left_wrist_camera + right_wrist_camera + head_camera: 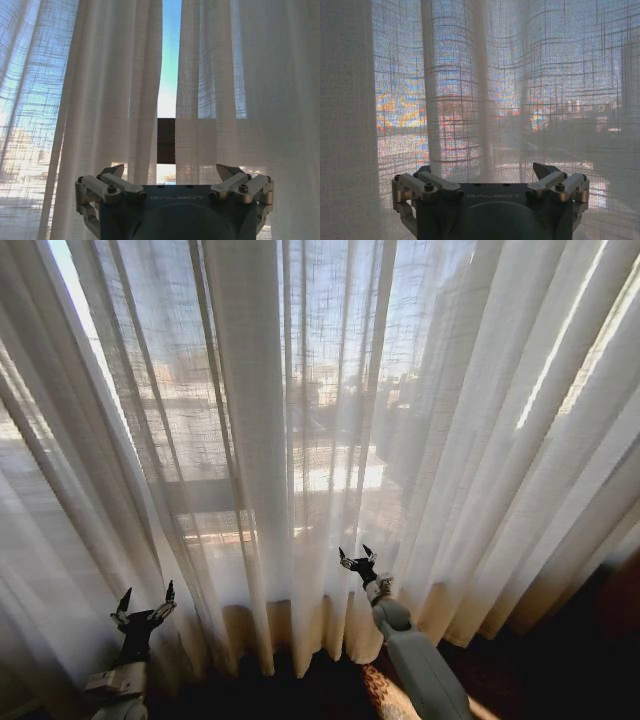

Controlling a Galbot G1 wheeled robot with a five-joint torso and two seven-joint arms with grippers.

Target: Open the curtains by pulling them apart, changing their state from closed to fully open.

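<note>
Sheer white pleated floor-length curtains hang closed across window; narrow slit visible in left wrist view. Left gripper low left, fingers spread, empty. Right gripper centre, fingers spread, just before fabric

head overview, wrists facing curtains closely

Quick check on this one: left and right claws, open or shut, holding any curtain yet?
Left claw: open, holding nothing, just short of the curtains.
Right claw: open, holding nothing, up against the sheer fabric.
</note>
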